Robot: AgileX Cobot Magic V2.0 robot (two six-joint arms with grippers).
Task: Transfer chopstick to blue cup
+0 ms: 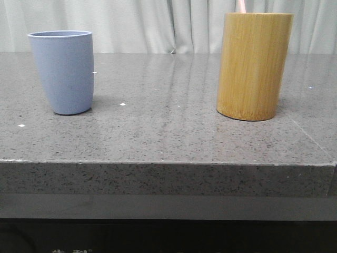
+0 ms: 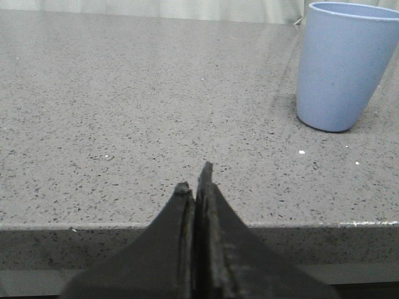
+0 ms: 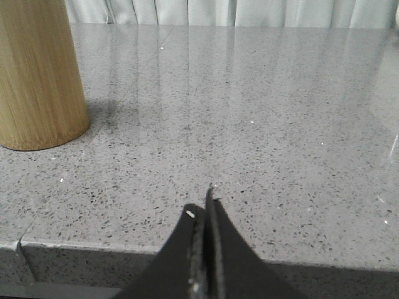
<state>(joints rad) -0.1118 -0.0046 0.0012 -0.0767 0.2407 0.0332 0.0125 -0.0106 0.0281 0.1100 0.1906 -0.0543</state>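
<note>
The blue cup [image 1: 63,71] stands upright on the left of the grey stone table [image 1: 168,132]; it also appears in the left wrist view [image 2: 343,65]. On the right stands a tall bamboo cylinder [image 1: 254,66], with the pale pink tip of the chopstick [image 1: 241,6] poking above its rim. The same cylinder [image 3: 38,75] appears in the right wrist view. My left gripper [image 2: 196,177] hovers at the table's near edge, short of the cup, shut and holding nothing. My right gripper [image 3: 206,200] hangs over the same near edge, shut and empty, off to the cylinder's side.
White curtains [image 1: 158,23] hang behind the table. A wide stretch of bare stone lies between the cup and the cylinder. The table's front edge [image 1: 168,162] drops off just under both grippers.
</note>
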